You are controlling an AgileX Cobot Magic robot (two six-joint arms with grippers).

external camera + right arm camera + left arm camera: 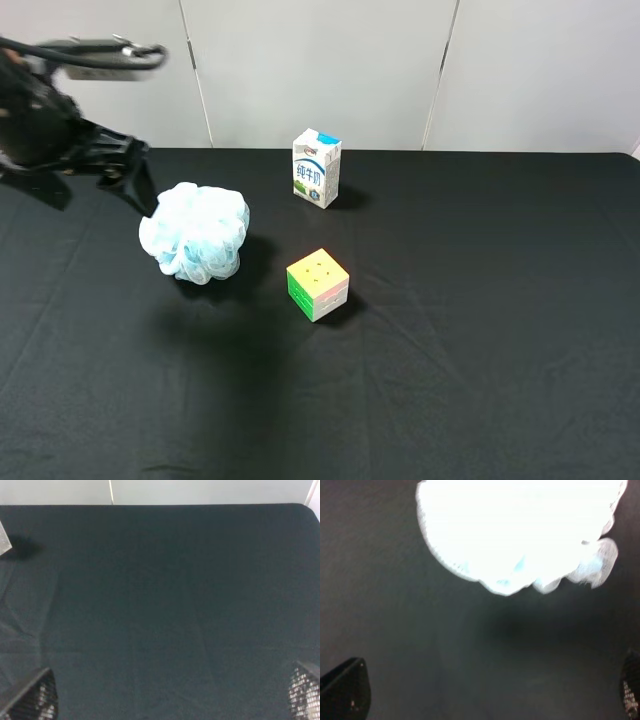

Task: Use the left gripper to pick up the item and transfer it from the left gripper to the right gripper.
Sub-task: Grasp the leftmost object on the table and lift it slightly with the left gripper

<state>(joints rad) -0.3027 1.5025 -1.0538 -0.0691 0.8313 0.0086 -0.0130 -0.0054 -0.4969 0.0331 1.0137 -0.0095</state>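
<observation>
The pale-blue ruffled bath pouf (195,232) lies on the black cloth at the left of the table. In the left wrist view it shows as a washed-out white mass (520,530) ahead of the jaws. My left gripper (105,185) hovers just left of and behind the pouf, apart from it, on the all-black arm. It is open and empty in the left wrist view (487,695), with only the two fingertips (345,692) showing. My right gripper (167,697) is open and empty over bare cloth and is out of the exterior view.
A small white milk carton (317,167) stands upright at the back centre; its edge shows in the right wrist view (4,542). A pastel puzzle cube (318,284) sits right of the pouf. The black cloth (480,330) covers the table up to a white back wall.
</observation>
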